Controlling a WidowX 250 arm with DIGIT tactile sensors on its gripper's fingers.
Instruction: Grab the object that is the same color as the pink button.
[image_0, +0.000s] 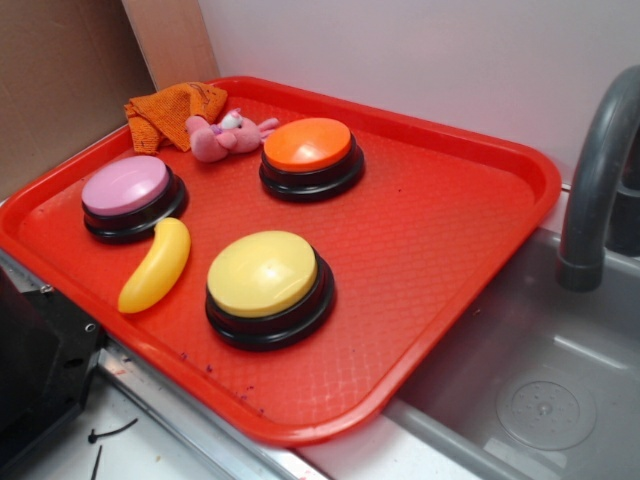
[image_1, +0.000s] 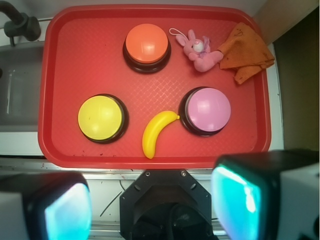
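A small pink plush animal (image_0: 222, 138) (image_1: 197, 50) lies at the far edge of the red tray (image_0: 450, 230) (image_1: 75, 65), between the orange cloth and the orange button. The pink button (image_0: 127, 186) (image_1: 207, 109), a mauve dome on a black base, sits nearer on the same side of the tray. In the wrist view my gripper (image_1: 155, 200) is high above the tray's near edge, open, with nothing between its fingers (image_1: 250, 200). It is far from the plush. The exterior view does not show the gripper.
An orange-topped button (image_0: 308, 145) (image_1: 146, 44), a yellow-topped button (image_0: 262, 275) (image_1: 100, 117) and a yellow banana (image_0: 157, 265) (image_1: 155, 134) share the tray. An orange cloth (image_0: 170, 112) (image_1: 245, 50) touches the plush. A grey sink (image_0: 540, 380) with a faucet (image_0: 595, 180) adjoins the tray.
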